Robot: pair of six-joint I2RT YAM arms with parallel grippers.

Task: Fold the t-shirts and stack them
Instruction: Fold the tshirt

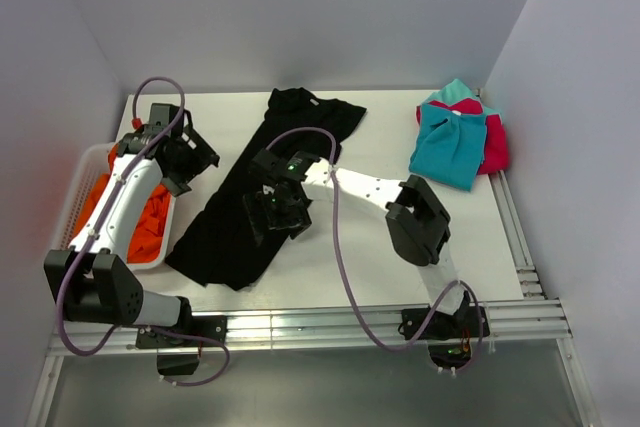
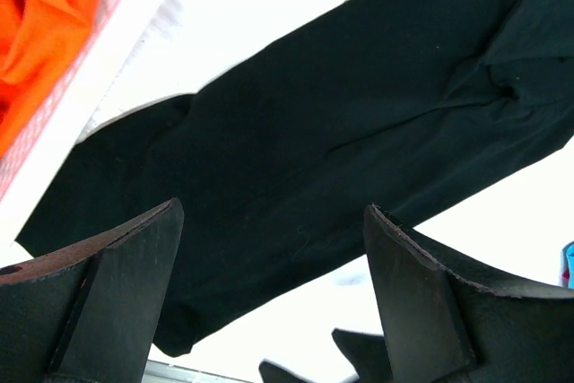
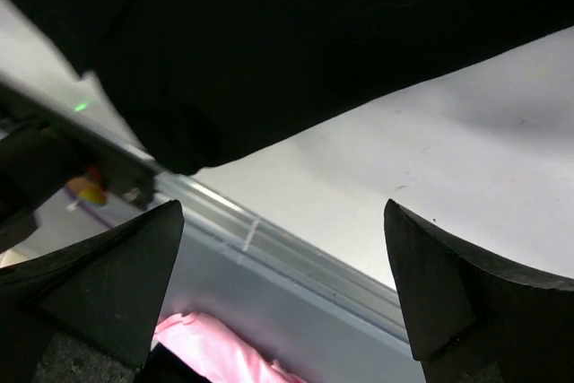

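Note:
The black t-shirt [image 1: 255, 197] lies folded lengthwise in a long strip down the middle of the table, collar at the far end; it also shows in the left wrist view [image 2: 341, 123] and the right wrist view [image 3: 296, 33]. My left gripper [image 1: 195, 159] is open and empty, above the table between the basket and the shirt's left edge. My right gripper [image 1: 277, 215] is open and empty, hovering over the shirt's lower half. A folded teal shirt [image 1: 448, 142] lies on a pink-red shirt [image 1: 496, 142] at the far right. An orange shirt [image 1: 150, 222] fills the basket.
A white mesh basket [image 1: 75, 187] stands at the table's left edge, under my left arm. The table's front edge has a metal rail [image 1: 380, 322]. Grey walls close the back and both sides. Something pink [image 3: 224, 356] lies below the front edge.

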